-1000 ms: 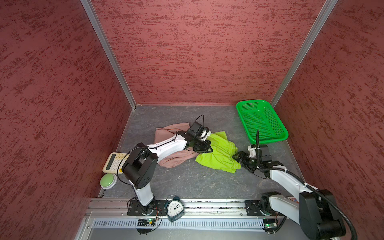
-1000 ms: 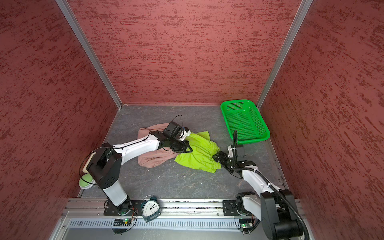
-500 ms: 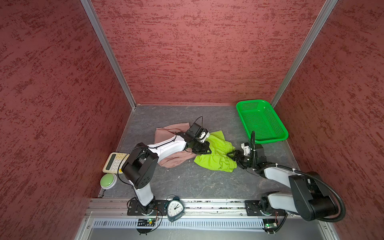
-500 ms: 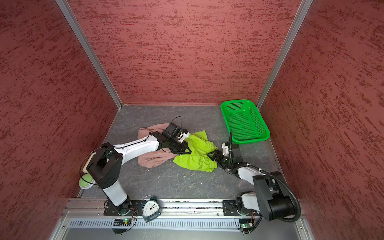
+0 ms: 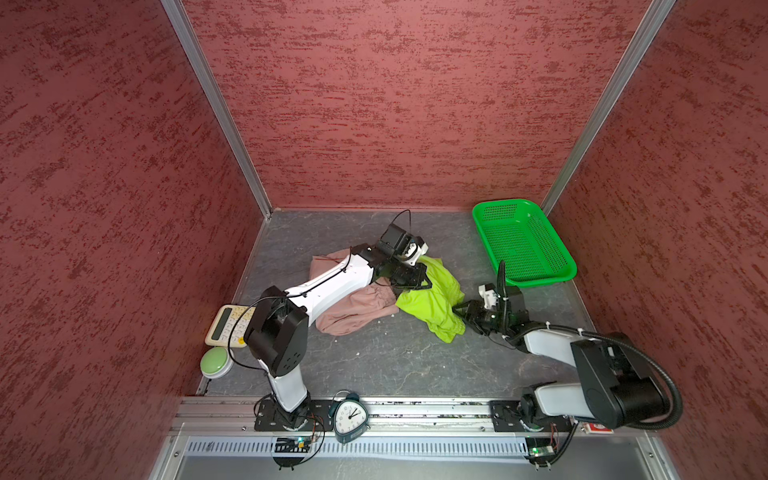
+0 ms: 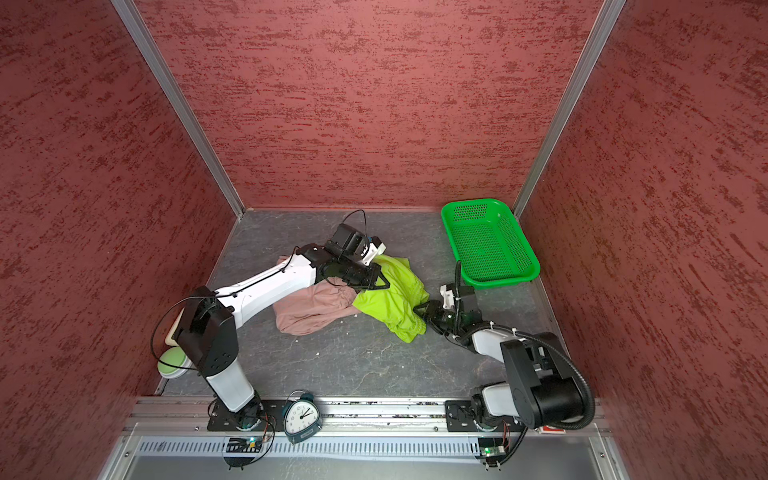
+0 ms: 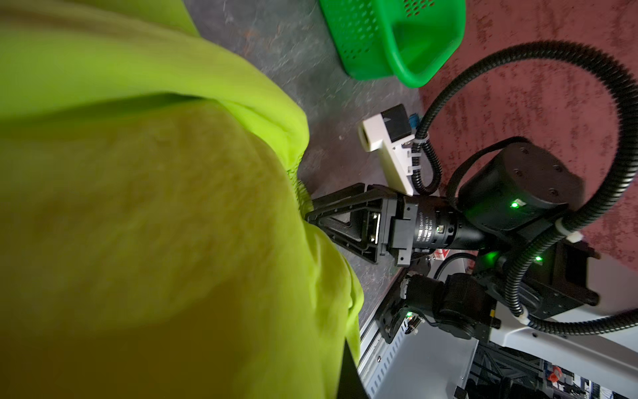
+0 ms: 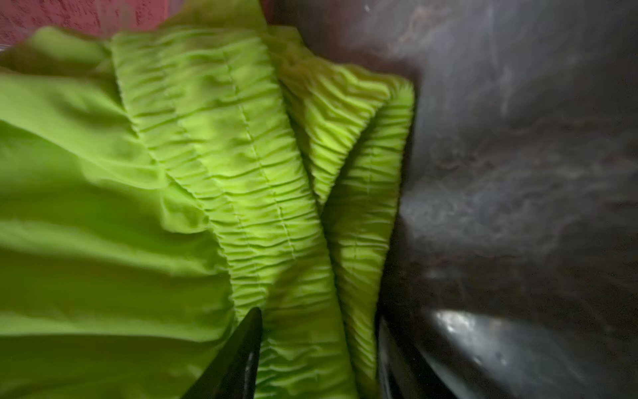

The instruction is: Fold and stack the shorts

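1. You see the left gripper (image 5: 420, 281) clenched on an edge of the thin lime green cloth shorts (image 5: 436, 299), mid-table.
2. The right gripper (image 5: 459, 312) straddles their gathered waistband (image 8: 262, 179); it is not clamped.
3. The crumpled dusty pink cloth shorts (image 5: 353, 311) touch the lime pair, partly under the left arm.
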`<state>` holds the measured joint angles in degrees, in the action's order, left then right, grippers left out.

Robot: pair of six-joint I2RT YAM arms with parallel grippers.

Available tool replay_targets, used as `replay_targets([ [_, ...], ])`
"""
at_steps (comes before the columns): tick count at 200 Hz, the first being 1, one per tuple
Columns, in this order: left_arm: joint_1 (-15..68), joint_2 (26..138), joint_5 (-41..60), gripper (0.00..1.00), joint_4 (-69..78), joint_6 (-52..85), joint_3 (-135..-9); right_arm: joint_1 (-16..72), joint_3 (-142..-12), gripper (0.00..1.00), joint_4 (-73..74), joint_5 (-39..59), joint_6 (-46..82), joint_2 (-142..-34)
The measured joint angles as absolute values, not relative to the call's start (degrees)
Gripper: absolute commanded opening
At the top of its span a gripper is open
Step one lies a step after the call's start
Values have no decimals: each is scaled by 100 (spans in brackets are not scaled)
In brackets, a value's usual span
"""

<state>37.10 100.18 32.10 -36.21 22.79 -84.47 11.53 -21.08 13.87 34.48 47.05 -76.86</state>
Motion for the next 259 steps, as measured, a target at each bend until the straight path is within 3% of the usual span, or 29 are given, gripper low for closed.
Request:
replay_targets([
  [99,2405,10040,3395,0,-4652,1496,-9727,1146,-2845,65,1055,3398,4077,-7568],
  [175,2215,10136,3894,0,-4740,591,-10827,1146,-2845,65,1214,3380,4003,-7518],
  [200,1997,10042,3933,0,-4783,303,-10304,1146,-2845,65,1260,3385,3994,-7461],
  [259,797,8879,3769,0,-4593,301,-7461,1153,-2845,66,1236,3380,3822,-7435],
])
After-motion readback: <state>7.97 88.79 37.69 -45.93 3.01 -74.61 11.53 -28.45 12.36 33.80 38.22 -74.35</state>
